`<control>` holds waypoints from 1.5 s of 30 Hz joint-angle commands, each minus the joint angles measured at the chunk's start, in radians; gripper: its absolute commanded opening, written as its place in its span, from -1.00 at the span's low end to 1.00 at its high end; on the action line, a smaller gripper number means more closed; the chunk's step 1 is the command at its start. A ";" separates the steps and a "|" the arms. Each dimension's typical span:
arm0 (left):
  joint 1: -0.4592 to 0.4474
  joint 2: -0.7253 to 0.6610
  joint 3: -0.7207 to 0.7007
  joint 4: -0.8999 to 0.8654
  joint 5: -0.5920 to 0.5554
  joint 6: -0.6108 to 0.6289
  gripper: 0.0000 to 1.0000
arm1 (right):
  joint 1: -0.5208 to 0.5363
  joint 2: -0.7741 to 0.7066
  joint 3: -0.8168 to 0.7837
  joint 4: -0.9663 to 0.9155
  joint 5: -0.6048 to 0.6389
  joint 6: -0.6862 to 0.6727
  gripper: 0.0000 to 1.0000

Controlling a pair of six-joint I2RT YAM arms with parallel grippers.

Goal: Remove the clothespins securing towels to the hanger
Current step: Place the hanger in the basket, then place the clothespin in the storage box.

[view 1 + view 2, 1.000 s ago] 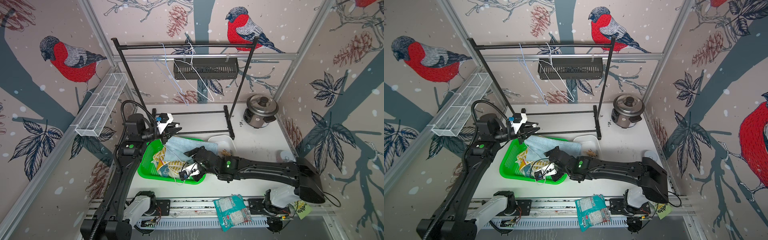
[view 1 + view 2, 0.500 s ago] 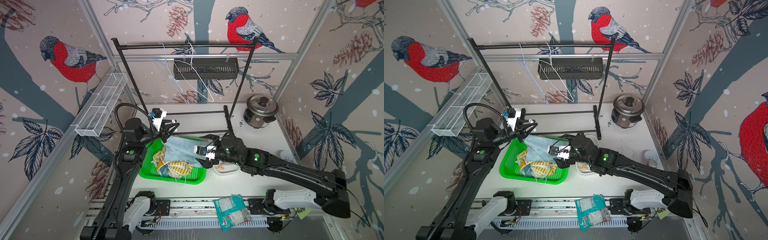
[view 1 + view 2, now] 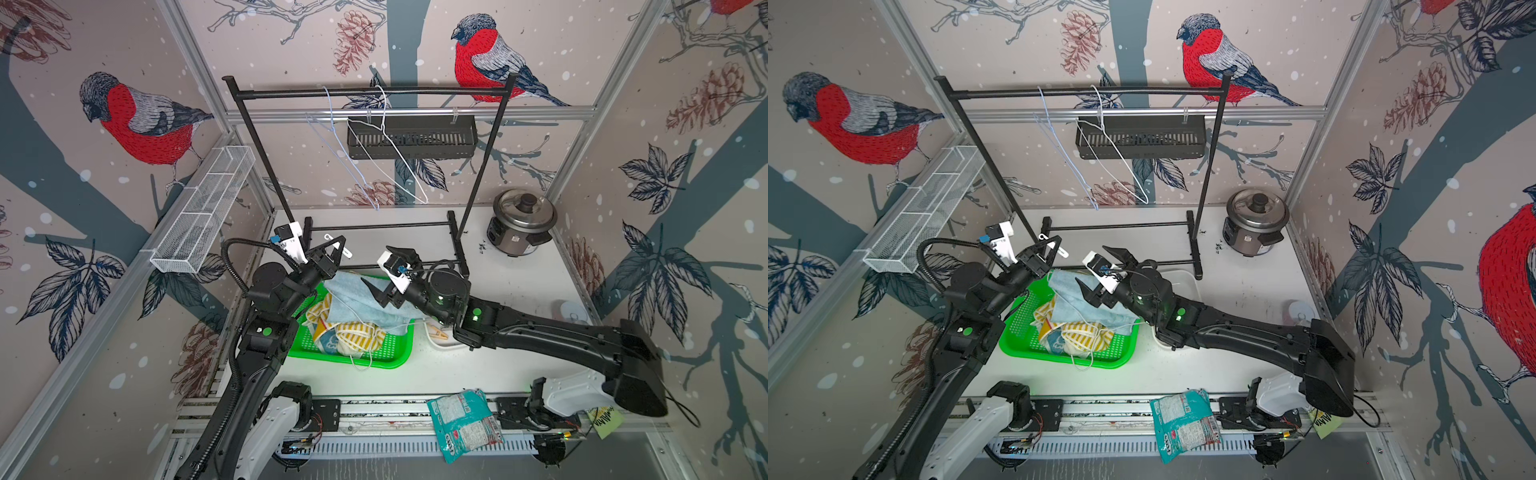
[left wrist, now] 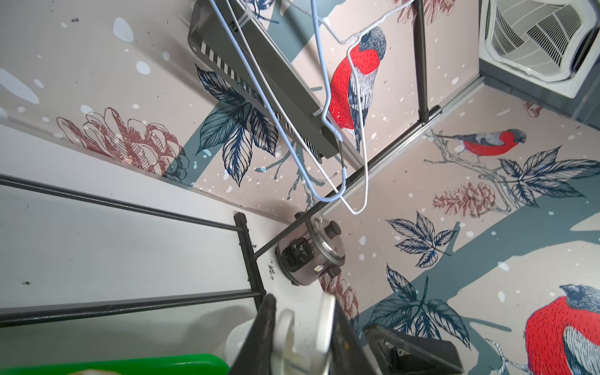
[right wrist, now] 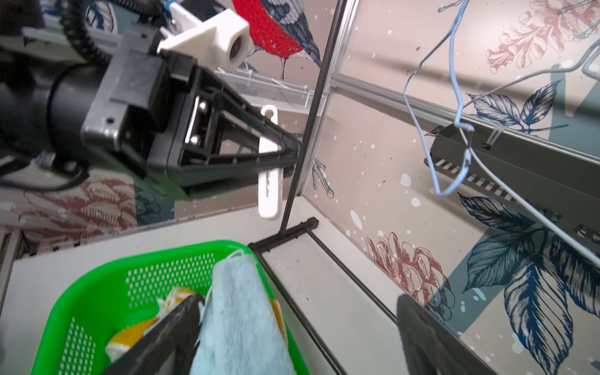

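White clothespin point(image 5: 268, 194) is clenched crosswise in the left claw point(image 5: 287, 156). It is held aloft over the far-left corner of the green basket point(image 3: 374, 365), just beside the rack's left post point(image 5: 311, 113). Both ends of the pin protrude clear of the fingers. The right claw point(image 3: 376, 264) stands released, wide and empty. It is poised above the light-blue towel point(image 3: 357, 301), with its mouth turned toward the held pin but apart from it. The striped towel point(image 3: 359, 334) lies bunched lower in the same basket. Several wooden clothespins lie in the white dish point(image 3: 435, 344) on the counter, right of the basket.

Assessment: the step in hand appears to be a transfer of the pin, left to right, for deposit in the dish.

Recommended:
- Bring the right claw in square to a protruding end.
- Close it firmly before the left lets go.
- Keep clear of the post and the rack's foot bars.
- Travel high enough not to snag the terry.

Whether further pins remain on the cloths cannot be determined.
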 commanded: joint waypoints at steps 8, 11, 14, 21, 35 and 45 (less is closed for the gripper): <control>-0.008 -0.001 0.014 0.048 -0.040 -0.011 -1.00 | 0.009 0.146 0.147 0.040 -0.026 0.078 0.54; -0.008 0.007 0.018 0.050 -0.015 -0.002 -1.00 | 0.001 0.172 0.176 0.034 -0.034 0.070 0.47; -0.008 0.011 0.019 0.050 0.002 0.009 -1.00 | -0.014 0.195 0.204 0.015 -0.049 0.067 0.35; -0.009 0.013 0.018 0.056 0.032 0.017 -1.00 | -0.034 0.228 0.249 0.010 -0.075 0.060 -0.05; -0.010 0.023 0.013 0.045 0.080 0.049 -1.00 | -0.035 0.255 0.299 -0.023 -0.073 0.059 -0.78; -0.010 0.006 0.023 0.006 0.035 0.095 0.31 | -0.035 0.210 0.254 -0.052 -0.042 0.074 -0.90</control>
